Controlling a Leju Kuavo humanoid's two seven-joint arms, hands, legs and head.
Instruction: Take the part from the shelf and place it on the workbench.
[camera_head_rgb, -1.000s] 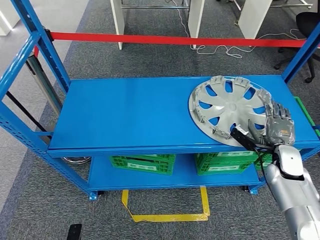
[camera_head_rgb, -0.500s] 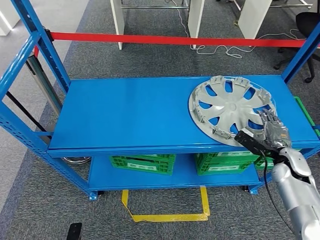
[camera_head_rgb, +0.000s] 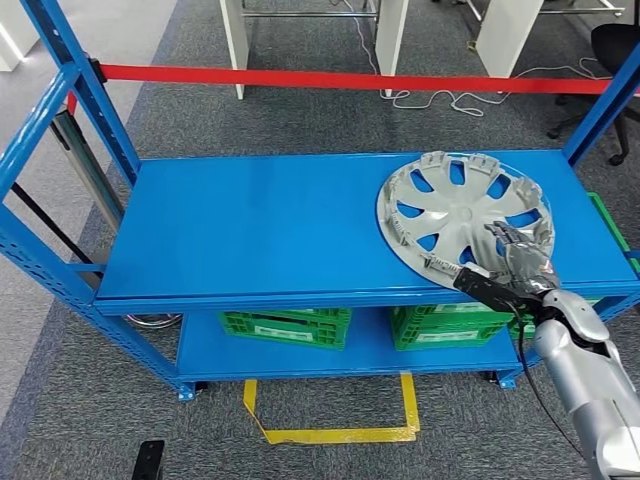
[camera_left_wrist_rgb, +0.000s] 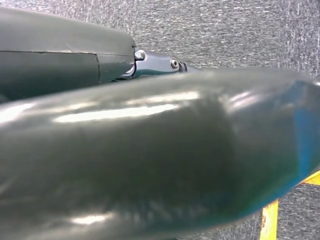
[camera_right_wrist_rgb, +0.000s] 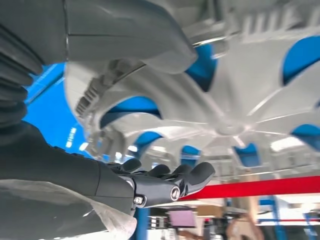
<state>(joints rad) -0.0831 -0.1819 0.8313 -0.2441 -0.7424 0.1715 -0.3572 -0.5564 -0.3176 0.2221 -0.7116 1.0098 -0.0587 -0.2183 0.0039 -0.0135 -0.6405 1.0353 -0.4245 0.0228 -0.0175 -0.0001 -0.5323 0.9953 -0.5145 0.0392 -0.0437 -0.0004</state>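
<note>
Your right arm (camera_head_rgb: 592, 385) reaches in from the near right, silver forearm angled up toward the far left. Your right hand (camera_head_rgb: 521, 265) lies low and tilted, its dark fingers (camera_right_wrist_rgb: 170, 182) stretched out straight and close together, the thick grey thumb (camera_right_wrist_rgb: 124, 35) set well apart from them.

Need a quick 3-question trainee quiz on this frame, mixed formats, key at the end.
1. True or false: the hubcap lies on the lower shelf beside the green crates.
2. Multiple choice: where is the right hand?
A. hanging beside the rack
B. at the hubcap's near right rim
C. inside a crate
3. Fill in: the tape marking on the carpet in front of the rack is ______ in colour.

Key
1. False: it lies on the top shelf, toward its right end; the crates sit on the shelf below.
2. B: the fingers reach over the rim onto the spokes; a firm grip cannot be confirmed.
3. Yellow.
</note>
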